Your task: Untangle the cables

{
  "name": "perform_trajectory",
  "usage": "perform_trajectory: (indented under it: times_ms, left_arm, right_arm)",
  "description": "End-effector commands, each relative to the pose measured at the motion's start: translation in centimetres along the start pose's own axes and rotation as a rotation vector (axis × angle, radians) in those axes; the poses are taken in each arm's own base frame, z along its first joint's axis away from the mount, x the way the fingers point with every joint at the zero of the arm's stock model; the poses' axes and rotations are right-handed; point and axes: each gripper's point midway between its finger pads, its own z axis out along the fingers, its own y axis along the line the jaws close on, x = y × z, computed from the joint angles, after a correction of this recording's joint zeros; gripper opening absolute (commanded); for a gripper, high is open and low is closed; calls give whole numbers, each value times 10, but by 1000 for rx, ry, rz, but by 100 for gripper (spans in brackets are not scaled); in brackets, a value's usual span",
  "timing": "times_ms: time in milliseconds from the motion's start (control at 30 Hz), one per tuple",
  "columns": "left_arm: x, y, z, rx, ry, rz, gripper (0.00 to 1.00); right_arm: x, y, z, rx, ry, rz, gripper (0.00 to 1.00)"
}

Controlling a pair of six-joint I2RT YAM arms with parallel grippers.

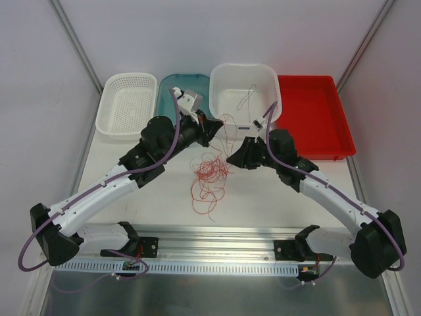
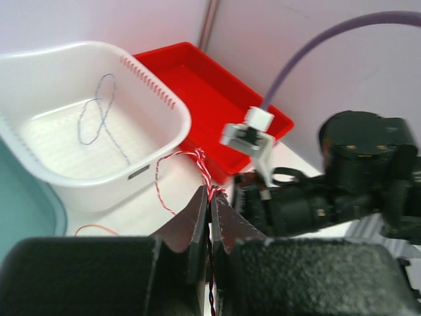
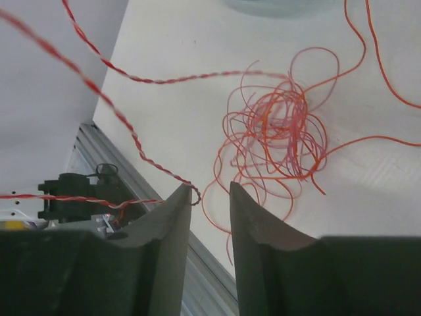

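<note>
While the left gripper [image 2: 210, 197] has its black fingers pinched tight on a twisted red-and-white cable [image 2: 204, 170], the right gripper [image 3: 209, 192] sits with its fingers apart and nothing between them, that twisted strand bending around one fingertip. The main tangle of thin red-orange cables [image 1: 210, 170] lies on the white table [image 1: 263, 197] between both arms. One pale grey wire [image 2: 99, 118] is curled inside the square white plastic basket [image 2: 66, 51].

The cables [image 3: 289, 125] look smooth and plastic-coated, the table [image 3: 171, 39] matt, the white tub [image 2: 92, 187] and red tray [image 2: 197, 85] glossy plastic.
</note>
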Motion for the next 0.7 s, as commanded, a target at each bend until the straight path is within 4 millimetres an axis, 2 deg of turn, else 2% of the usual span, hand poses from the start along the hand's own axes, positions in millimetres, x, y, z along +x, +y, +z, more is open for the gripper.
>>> perform_trajectory:
  times_ms: [0,33,133,233,300,433,467,567,667]
  left_arm:
    - [-26,24,-12,-127,-102,61,0]
    - [-22,28,-13,-149,-89,69,0]
    - [-20,38,-15,-200,-75,93,0]
    - [-18,45,-17,-232,-62,119,0]
    - [-17,51,-18,-264,-56,134,0]
    - [-6,65,-20,-328,-20,160,0]
    - [-4,66,-21,-334,-14,163,0]
    - [-1,72,-22,-362,-2,178,0]
    - [7,76,-22,-378,19,178,0]
  right_arm:
    - [8,-10,-20,66,7,-85,35]
    - [9,-12,-28,90,1,-101,42]
    - [9,-19,-43,138,-33,-142,50]
    - [12,-25,-48,147,-70,-151,61]
    - [8,-21,-54,126,-110,-168,68]
    - [5,-16,-65,99,-183,-196,75]
    - [8,-22,-66,111,-189,-196,75]
    - [1,-26,-76,138,-263,-192,75]
    - [-17,-16,-94,131,-362,-193,77]
